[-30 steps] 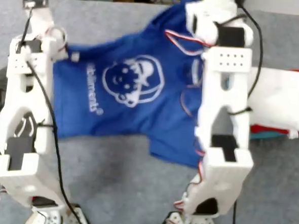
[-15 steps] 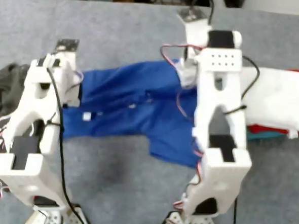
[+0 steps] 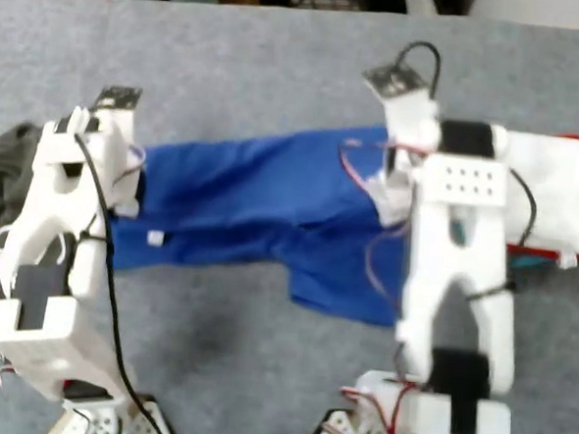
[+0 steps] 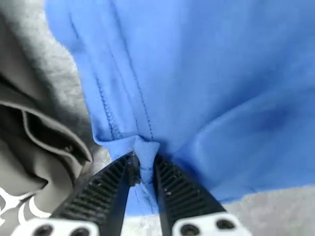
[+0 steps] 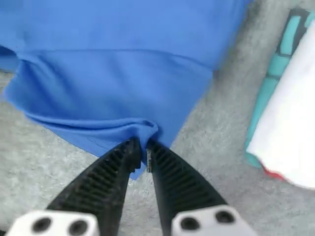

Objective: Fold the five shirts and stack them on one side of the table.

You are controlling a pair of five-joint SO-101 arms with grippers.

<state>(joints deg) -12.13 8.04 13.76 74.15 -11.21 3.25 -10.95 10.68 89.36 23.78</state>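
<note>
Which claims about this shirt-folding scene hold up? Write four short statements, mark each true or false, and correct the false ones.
1. The left gripper is shut on the blue shirt. True.
2. The right gripper is open and holds nothing. False: it is shut on a fold of the blue shirt.
3. A folded white shirt lies on the right arm's side of the blue shirt. True.
4. The dark grey shirt lies neatly folded on top of the blue shirt. False: it lies crumpled beside the blue shirt, on the left arm's side.
</note>
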